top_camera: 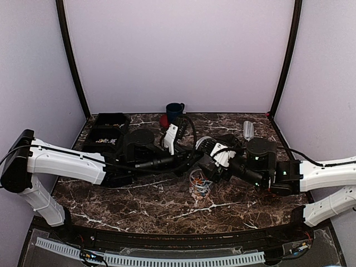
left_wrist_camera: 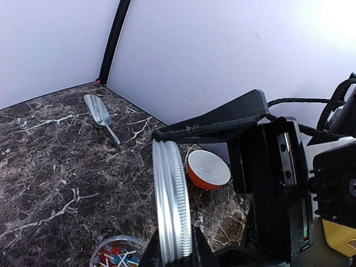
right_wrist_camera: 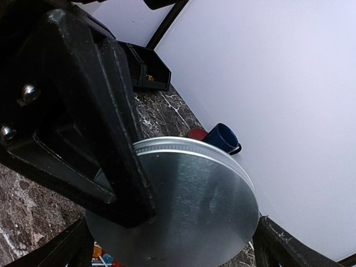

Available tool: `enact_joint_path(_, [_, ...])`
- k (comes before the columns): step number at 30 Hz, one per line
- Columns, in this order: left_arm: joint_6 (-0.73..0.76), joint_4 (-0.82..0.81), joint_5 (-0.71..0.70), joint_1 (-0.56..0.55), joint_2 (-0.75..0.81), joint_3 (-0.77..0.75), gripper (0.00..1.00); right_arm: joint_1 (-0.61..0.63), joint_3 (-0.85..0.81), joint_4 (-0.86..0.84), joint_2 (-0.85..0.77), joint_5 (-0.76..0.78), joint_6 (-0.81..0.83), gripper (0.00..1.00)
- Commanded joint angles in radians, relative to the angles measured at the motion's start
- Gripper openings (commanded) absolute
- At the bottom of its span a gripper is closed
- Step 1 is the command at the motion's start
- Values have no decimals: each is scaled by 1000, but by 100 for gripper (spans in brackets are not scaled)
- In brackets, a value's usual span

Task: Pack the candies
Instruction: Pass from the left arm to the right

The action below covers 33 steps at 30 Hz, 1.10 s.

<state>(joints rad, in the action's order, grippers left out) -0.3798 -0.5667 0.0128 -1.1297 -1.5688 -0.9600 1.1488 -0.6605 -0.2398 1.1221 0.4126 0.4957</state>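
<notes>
From above, the arms [top_camera: 67, 161] meet in the middle just over the jar [top_camera: 199, 182], which holds the candies [top_camera: 200, 187]. The hands tangle there and the lid is hard to pick out. At the left wrist, the left gripper [left_wrist_camera: 167, 194] pinches the lid [left_wrist_camera: 171, 206] edge-on, and the jar is cut off at the bottom of the frame. At the right wrist, the right gripper [right_wrist_camera: 175, 245] gapes either side of that lid; whether it touches is unclear. If the left lets go before the right closes, the lid could drop and scatter the candies.

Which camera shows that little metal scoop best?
The left wrist view: the scoop lies unobstructed, bowl and handle clear. The top view shows it small and pale; the right wrist view misses it.
</notes>
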Motion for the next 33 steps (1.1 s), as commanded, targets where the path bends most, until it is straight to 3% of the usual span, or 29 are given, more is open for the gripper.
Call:
enact_joint_path(1, [-10,-23,18,3,41,-2,4,-8,-38,-33,8,-14,-9,98])
enact_joint_path(7, [-14,-24,17,1,48,1,4,-8,-45,-24,9,-36,-10,87])
enact_joint_path(14, [-13,-25,14,2,57,8,4,-11,-50,-11,2,-46,-14,83])
enact_joint_path(17, [-14,-28,10,2,63,12,9,-14,-51,-8,-7,-49,-22,82])
enact_joint_path(27, [21,-45,-34,2,116,48,40,-43,-62,45,-34,-74,-62,77])
enact_joint_path(33, [113,-30,-147,2,195,119,86,-74,-98,140,-52,-70,-102,76])
